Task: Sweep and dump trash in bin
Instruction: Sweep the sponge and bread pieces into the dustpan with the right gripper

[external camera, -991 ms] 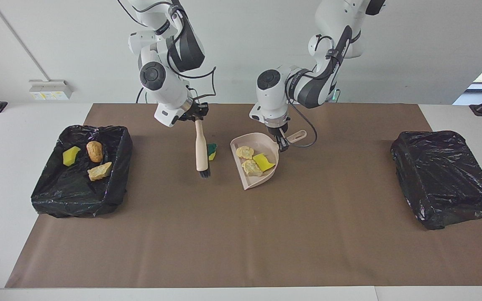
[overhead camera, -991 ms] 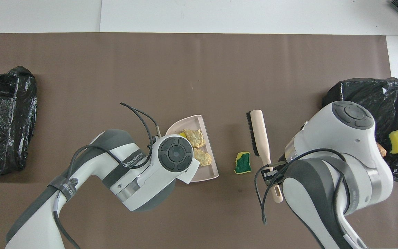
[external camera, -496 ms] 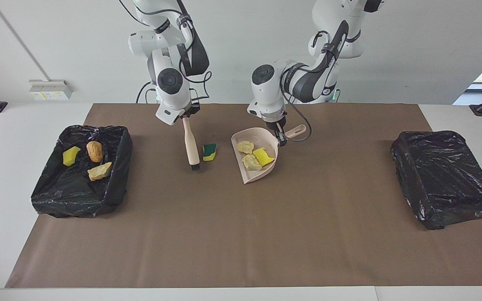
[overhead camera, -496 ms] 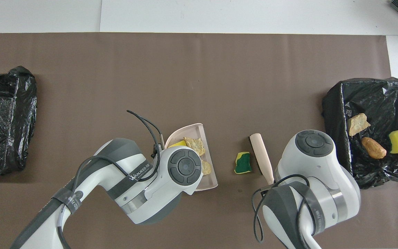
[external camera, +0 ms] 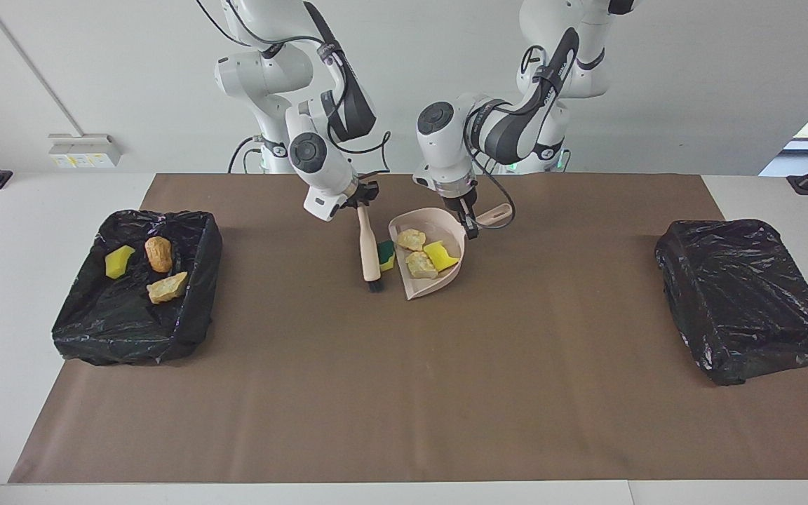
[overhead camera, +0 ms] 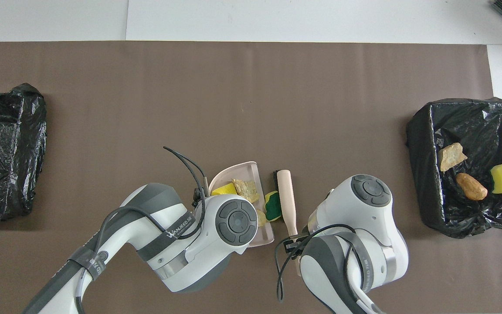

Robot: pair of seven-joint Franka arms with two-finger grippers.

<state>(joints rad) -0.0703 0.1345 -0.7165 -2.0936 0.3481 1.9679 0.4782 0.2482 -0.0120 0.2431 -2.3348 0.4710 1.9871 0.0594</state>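
My right gripper [external camera: 362,202] is shut on the beige-handled brush [external camera: 369,249], bristles down on the brown mat. The brush [overhead camera: 286,201] presses a green-topped sponge piece [external camera: 386,254] against the open mouth of the pale pink dustpan [external camera: 423,289]. Inside the pan lie a yellow sponge scrap [external camera: 441,255] and two bread-like chunks [external camera: 421,265]. My left gripper [external camera: 471,227] is shut on the dustpan's handle. The black-lined bin [external camera: 202,291] at the right arm's end holds a yellow sponge [external camera: 118,261] and two bread chunks [external camera: 159,254]. From overhead, my left wrist hides part of the pan [overhead camera: 236,168].
A second black-bagged bin [external camera: 748,298] sits at the left arm's end of the table. The brown mat [external camera: 404,393] covers most of the white table. Both arms crowd the mat's middle, close to the robots.
The right gripper swept the brush toward the left arm's end, pushing the green-topped sponge up against the dustpan's mouth. The dustpan shifted slightly nearer the robots.
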